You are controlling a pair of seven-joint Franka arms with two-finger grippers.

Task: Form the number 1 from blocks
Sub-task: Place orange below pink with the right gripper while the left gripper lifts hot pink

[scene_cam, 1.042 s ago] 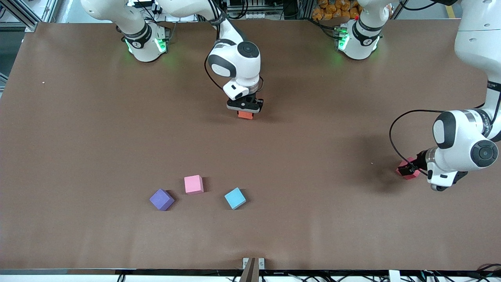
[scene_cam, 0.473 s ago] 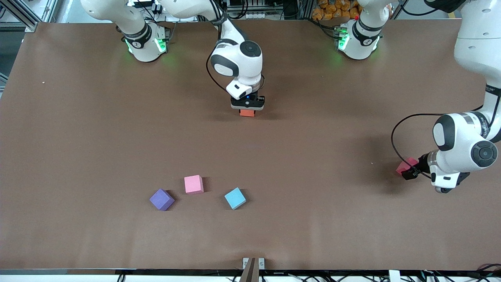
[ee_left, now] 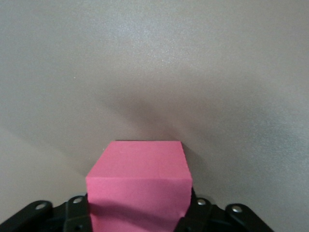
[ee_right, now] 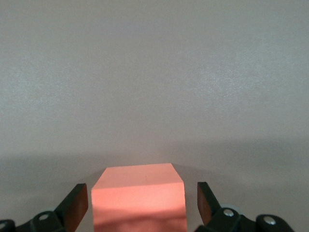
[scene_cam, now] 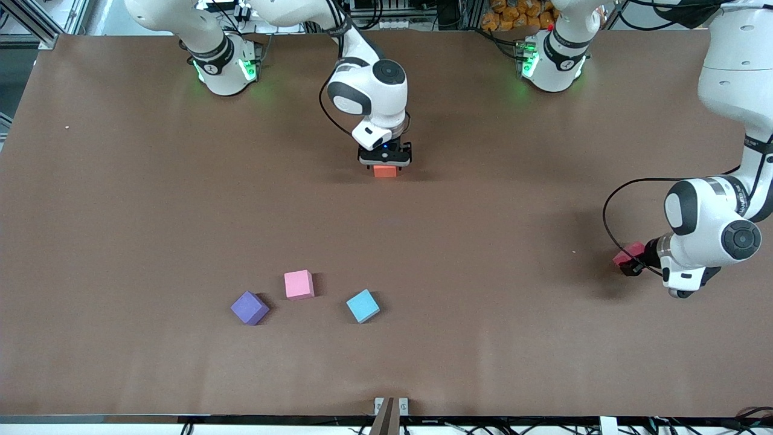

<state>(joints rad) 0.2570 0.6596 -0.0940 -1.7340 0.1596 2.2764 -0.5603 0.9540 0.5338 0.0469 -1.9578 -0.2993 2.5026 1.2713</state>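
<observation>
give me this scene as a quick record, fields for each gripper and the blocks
left gripper: shut on red block, low at the left arm's end of the table
right gripper: open, astride orange block that sits on the table
loose blocks: purple block, pink block, blue block, nearer the front camera than the orange block
green block: not in view

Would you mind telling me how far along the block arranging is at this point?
Early. The right gripper stands open around the orange block, set on the table. The left gripper is shut on the red block near its end. The purple, pink and light blue blocks lie loose, still unplaced.
</observation>
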